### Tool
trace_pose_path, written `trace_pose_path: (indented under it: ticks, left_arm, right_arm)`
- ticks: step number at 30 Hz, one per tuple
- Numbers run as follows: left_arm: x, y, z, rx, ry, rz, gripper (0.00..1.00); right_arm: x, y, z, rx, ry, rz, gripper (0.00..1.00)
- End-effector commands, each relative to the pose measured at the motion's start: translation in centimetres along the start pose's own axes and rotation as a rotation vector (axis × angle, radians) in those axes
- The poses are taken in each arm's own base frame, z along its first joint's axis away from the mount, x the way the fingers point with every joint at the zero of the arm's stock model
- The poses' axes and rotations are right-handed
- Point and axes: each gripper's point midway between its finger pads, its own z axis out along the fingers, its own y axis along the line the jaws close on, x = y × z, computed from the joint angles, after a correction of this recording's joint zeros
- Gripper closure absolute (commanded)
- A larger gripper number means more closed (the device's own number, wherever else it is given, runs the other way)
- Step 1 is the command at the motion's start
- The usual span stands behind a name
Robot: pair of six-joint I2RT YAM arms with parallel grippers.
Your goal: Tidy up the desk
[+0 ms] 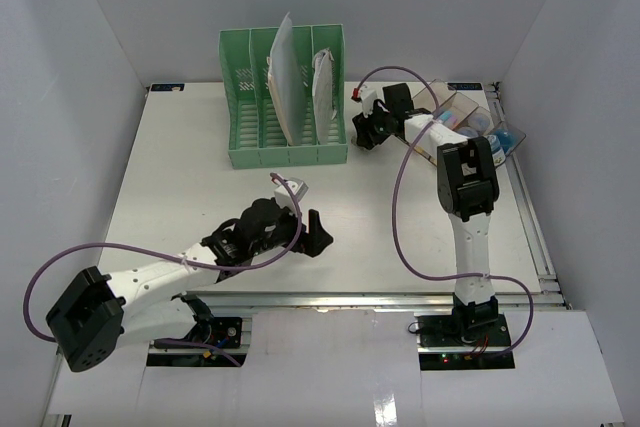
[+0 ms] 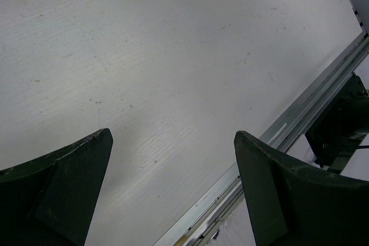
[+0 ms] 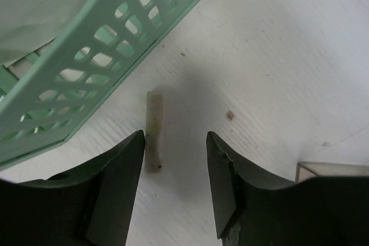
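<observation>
target: small pale stick (image 3: 154,126) lying flat on the bench (image 1: 200,177), just off the front right corner of the green rack (image 3: 86,56)
right fingers (image 3: 112,194): apart, nothing between them; stick sits just ahead of the tips, well off-centre, close against the camera-left finger
stick axis: runs along the reach direction, so closing would squeeze across its thin side (good orientation, bad centring)
judgement: a small shift toward the rack side and a short reach forward look needed before closing, else the near finger may land on the stick or nudge it
obstruction: rack wall is just beside the stick on that same side, so little room for the finger that has to pass between them
other: clear tray (image 1: 455,104) off to the right, apart from the stick
left fingers (image 2: 52,182): apart, empty, hovering over bare bench near the front rail (image 2: 300,113)
nearer arm: right by far; left is well apart from the stick
bench: under both arms, carrying rack, tray and stick
</observation>
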Motion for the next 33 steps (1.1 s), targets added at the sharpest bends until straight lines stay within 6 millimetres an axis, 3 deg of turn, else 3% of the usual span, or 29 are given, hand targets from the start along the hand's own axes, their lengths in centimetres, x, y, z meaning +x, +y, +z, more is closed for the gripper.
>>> trace_pose_path:
  ticks: [1,10,12,16,18,25,29,33]
  left_arm:
    - [-0.5,-0.2,-0.6,0.011,-0.035,-0.011,0.02]
    - [-0.6,-0.2,-1.2,0.012,-0.048,-0.013,0.02]
    - [-0.6,-0.2,-1.3,0.012,-0.049,-0.014,0.02]
    - [-0.6,-0.1,-1.7,0.013,-0.063,-0.016,0.02]
    - [-0.4,0.0,-1.8,0.013,-0.065,-0.021,0.02]
    - [0.1,0.2,-2.3,0.021,-0.081,-0.036,0.02]
    - [0.4,0.3,-2.6,0.021,-0.081,-0.038,0.02]
    - [0.4,0.4,-2.8,0.016,-0.080,-0.038,0.02]
  right_arm:
    - [0.0,0.6,0.6,-0.054,0.033,0.011,0.54]
    - [0.0,0.9,0.3,-0.066,0.044,0.019,0.84]
    - [-1.1,0.7,-0.7,-0.059,0.017,0.008,0.91]
    - [-3.4,-0.2,-3.8,-0.017,-0.063,0.031,0.92]
    - [-5.3,-1.0,-6.2,0.029,-0.128,0.036,0.92]
    - [-7.0,-6.1,-12.6,0.218,-0.332,0.178,0.92]
    - [-6.8,-9.0,-13.8,0.303,-0.382,0.265,0.92]
    - [-6.3,-12.0,-12.6,0.367,-0.373,0.333,0.92]
